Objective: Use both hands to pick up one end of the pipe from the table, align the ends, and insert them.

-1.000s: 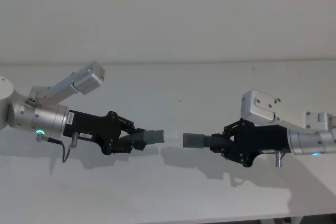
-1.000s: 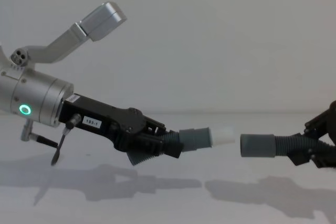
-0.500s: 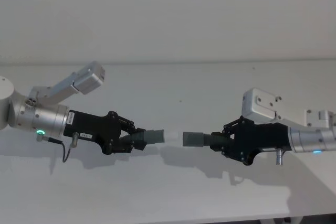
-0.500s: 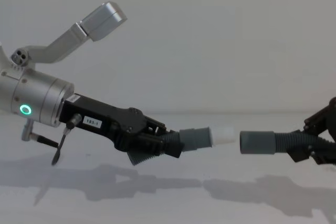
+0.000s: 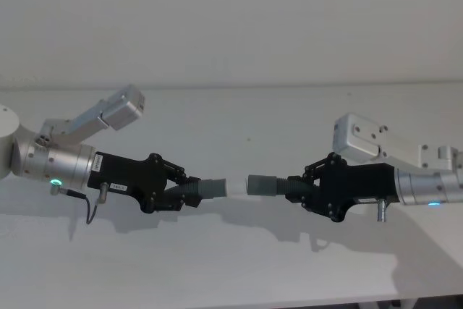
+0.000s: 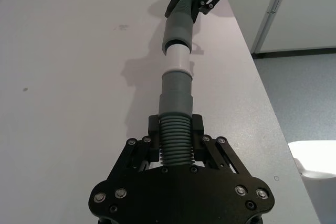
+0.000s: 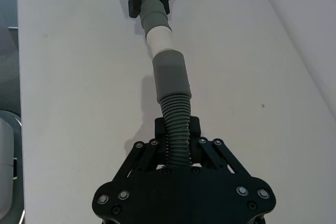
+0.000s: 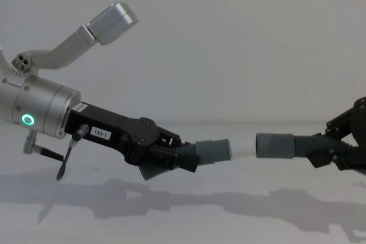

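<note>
Above the bare white table (image 5: pixel 239 265), well clear of its edges, the left gripper (image 5: pixel 181 190) clamps one corrugated pipe piece (image 8: pixel 186 157), its whitish tip (image 8: pixel 241 148) pointing outward. Opposite, the right gripper (image 5: pixel 307 187) grips the second piece (image 7: pixel 177 129), whose socket cuff (image 8: pixel 274 145) meets that tip.

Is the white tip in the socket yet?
Just entering. The tip meets the socket mouth, most of it still exposed between the cuffs.
</note>
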Motion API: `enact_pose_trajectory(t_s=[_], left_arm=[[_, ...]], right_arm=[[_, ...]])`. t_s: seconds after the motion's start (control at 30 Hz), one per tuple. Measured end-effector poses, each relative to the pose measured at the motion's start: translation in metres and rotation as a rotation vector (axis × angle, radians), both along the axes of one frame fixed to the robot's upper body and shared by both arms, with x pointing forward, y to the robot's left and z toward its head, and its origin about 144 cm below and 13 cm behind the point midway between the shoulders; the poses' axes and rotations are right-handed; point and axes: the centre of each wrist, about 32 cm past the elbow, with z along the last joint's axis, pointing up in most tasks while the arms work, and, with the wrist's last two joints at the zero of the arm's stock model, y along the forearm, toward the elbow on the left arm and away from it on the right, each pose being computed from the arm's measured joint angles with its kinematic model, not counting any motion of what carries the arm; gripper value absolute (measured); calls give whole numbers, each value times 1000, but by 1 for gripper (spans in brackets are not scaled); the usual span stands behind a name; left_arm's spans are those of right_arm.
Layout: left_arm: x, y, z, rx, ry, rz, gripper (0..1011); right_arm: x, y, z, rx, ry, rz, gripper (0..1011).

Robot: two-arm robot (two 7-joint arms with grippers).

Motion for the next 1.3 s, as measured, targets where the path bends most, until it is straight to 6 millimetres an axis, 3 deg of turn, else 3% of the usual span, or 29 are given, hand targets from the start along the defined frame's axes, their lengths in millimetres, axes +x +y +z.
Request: enact_pose_trajectory(t_s=[1.3], left_arm=[[0,0,0,0,0,0,308]], right_arm=[[9,4,6,-15,0,88,211]])
